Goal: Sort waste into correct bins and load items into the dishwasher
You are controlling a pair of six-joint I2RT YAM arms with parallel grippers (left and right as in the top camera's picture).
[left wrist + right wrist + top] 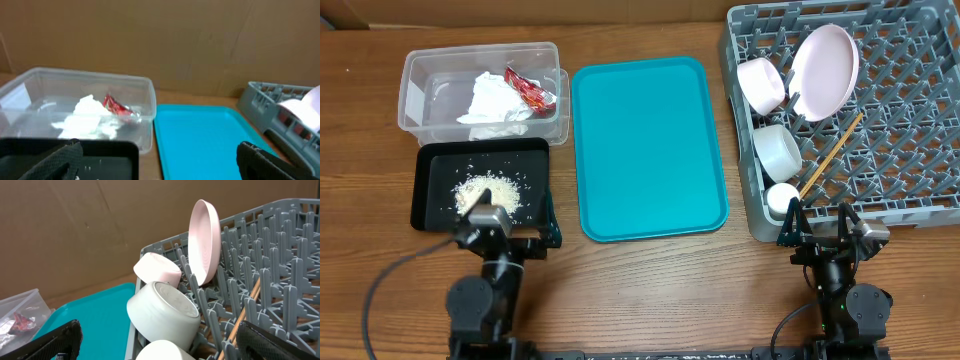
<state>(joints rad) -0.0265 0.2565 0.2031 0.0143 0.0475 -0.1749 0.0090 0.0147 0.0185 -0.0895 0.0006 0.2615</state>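
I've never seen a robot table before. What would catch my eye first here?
The bright teal tray in the middle grabs the eye first. To its right, a pale pink plate stands on edge in a big grey dish rack; to its left, a shiny red wrapper lies beside a white napkin in a clear tub.

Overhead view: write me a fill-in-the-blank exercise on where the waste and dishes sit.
The napkin and red wrapper lie inside the ____ tub.
The loose rice sits in the shallow tray coloured ____.
In the dish rack, the plate standing on edge is coloured ____.
The big tray between tub and rack is ____.
Missing words: clear, black, pink, teal.
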